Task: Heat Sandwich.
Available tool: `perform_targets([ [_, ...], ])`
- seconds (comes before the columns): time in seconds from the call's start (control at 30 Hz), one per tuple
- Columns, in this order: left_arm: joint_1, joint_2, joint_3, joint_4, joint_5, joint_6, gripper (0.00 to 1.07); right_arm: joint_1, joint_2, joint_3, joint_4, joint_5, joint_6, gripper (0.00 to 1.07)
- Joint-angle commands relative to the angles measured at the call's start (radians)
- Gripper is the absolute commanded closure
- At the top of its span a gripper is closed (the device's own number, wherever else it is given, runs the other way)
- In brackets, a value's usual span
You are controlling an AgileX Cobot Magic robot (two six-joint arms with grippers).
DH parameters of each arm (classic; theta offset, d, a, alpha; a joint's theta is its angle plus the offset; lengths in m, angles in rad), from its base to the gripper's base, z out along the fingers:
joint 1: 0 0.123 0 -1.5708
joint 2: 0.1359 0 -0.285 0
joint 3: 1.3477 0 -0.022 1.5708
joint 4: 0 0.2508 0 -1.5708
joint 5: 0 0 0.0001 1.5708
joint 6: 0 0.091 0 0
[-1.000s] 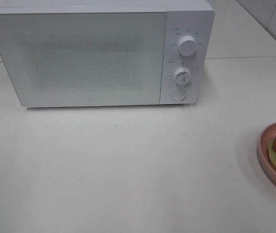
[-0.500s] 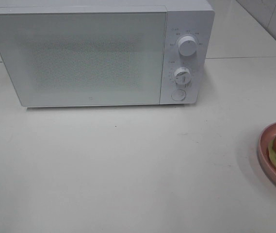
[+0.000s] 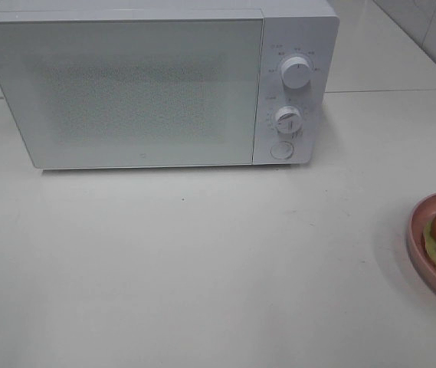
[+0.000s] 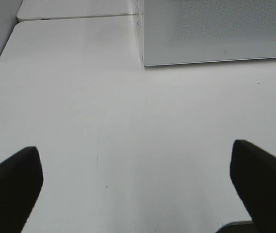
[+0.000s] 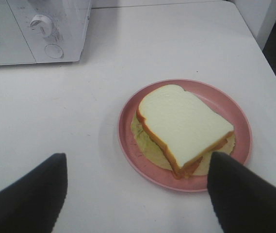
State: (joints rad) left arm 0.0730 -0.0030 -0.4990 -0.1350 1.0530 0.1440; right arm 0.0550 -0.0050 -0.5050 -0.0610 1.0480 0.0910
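"Where is the sandwich (image 5: 184, 127)?"

"It sits on a round pink plate (image 5: 235, 112), on the white table (image 3: 202, 268), off to the right of the microwave (image 3: 156, 84). The bread is soft and white with a brown crust, and something pale green pokes out underneath."

"What shape is the microwave?"

"A smooth white box with two round knobs (image 3: 296, 73). Its door is shut."

"Do the cameras show the same things?"

"No. The high one cuts the plate off at the edge. The right wrist one shows it whole. There the right gripper (image 5: 138, 194) has its dark fingers (image 5: 26, 199) wide apart, holding nothing. The left gripper (image 4: 138, 187) is also spread wide over bare table."
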Motion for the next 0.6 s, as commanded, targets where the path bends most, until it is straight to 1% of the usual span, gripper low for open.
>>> perform_targets([
  [0.03, 0.004, -0.027, 0.003, -0.01, -0.013, -0.004, 0.05, -0.008, -0.025, 0.002, -0.001, -0.008, -0.005, 0.31],
  [0.6, 0.004, -0.027, 0.003, -0.01, -0.013, -0.004, 0.05, -0.008, -0.025, 0.002, -0.001, -0.008, -0.005, 0.31],
])
